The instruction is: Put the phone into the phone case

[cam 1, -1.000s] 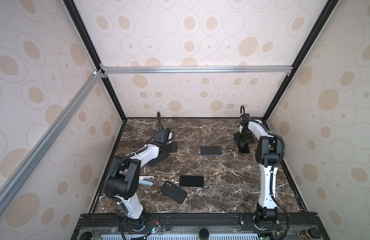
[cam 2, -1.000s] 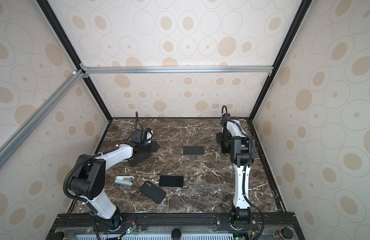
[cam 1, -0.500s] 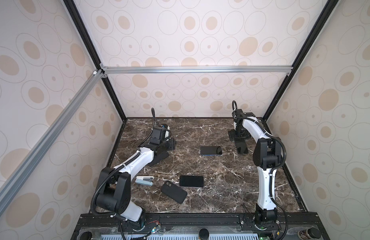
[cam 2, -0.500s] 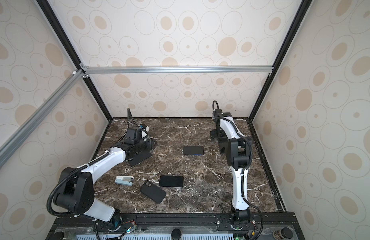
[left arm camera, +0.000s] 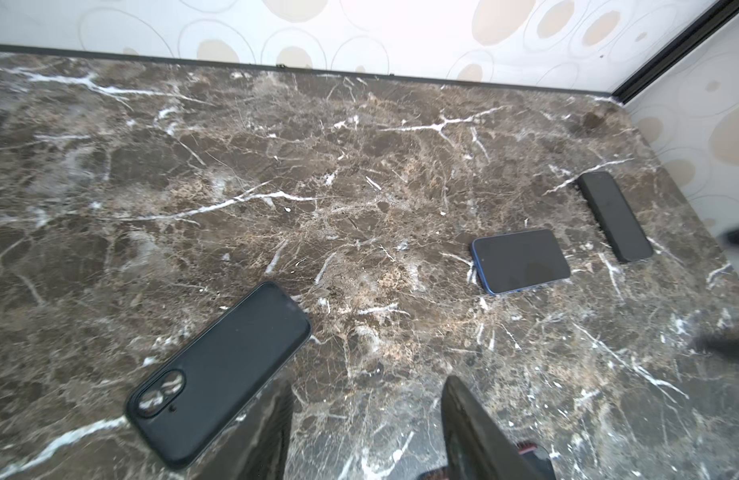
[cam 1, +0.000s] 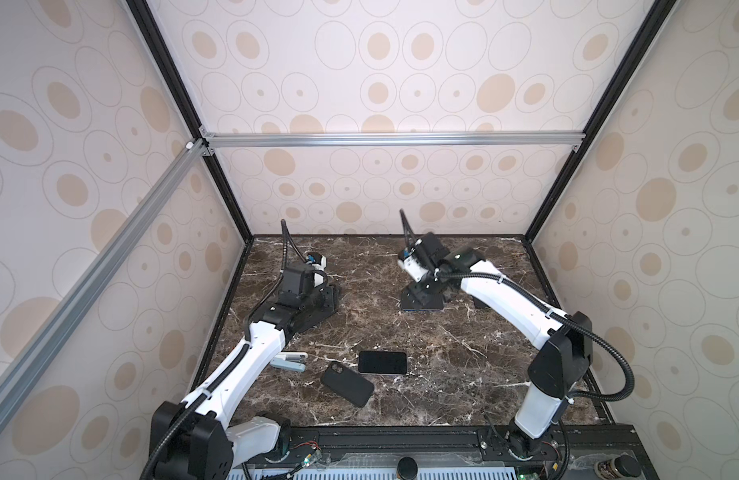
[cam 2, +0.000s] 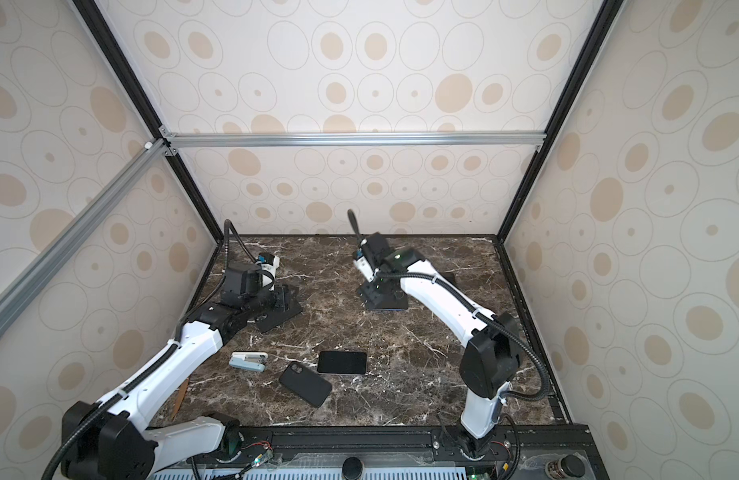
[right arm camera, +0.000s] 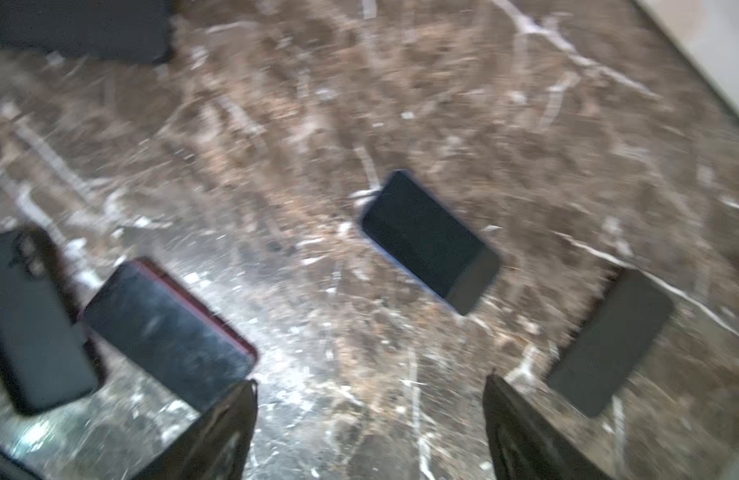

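In both top views I see the phone (cam 1: pixel 382 362) flat on the marble tabletop (cam 1: pixel 463 374), just beside the phone case (cam 1: pixel 347 384). Left wrist: my left gripper (left arm camera: pixel 367 380) gapes empty, phone case close by. Right wrist, blurred: my right gripper (right arm camera: pixel 369 380) gapes empty over the marble tabletop.

You have the phone (cam 1: pixel 382 362) lying flat on the bench (cam 1: pixel 463 374), just beside the phone case (cam 1: pixel 347 383). Farther back, your right gripper (cam 1: pixel 421 296) hangs over a blue-edged phone (cam 1: pixel 426 308).
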You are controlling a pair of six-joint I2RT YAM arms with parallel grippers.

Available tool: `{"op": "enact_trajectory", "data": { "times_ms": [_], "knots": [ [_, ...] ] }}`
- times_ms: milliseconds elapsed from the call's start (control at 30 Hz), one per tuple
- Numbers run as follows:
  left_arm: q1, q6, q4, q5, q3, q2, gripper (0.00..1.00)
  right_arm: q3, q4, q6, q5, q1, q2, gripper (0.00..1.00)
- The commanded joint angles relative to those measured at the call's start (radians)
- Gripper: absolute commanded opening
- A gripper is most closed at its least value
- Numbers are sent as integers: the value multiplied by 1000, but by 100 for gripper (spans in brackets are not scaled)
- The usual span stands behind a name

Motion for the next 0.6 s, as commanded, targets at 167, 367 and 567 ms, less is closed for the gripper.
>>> {"op": "enact_trajectory", "data": {
  "times_ms": [167,367,567],
  "knots": [
    [-2,-76,-216,26,-75,-151,58,-379,316,-242,-322,148,-78,91],
    [-3,-161,-249,138,-143,-188,59,-349,274,-335,-234,189,59,92],
    [-2,-171,-271,135,-177,-185,59,-331,267,-374,-171,193,117,92]
  ]
}}
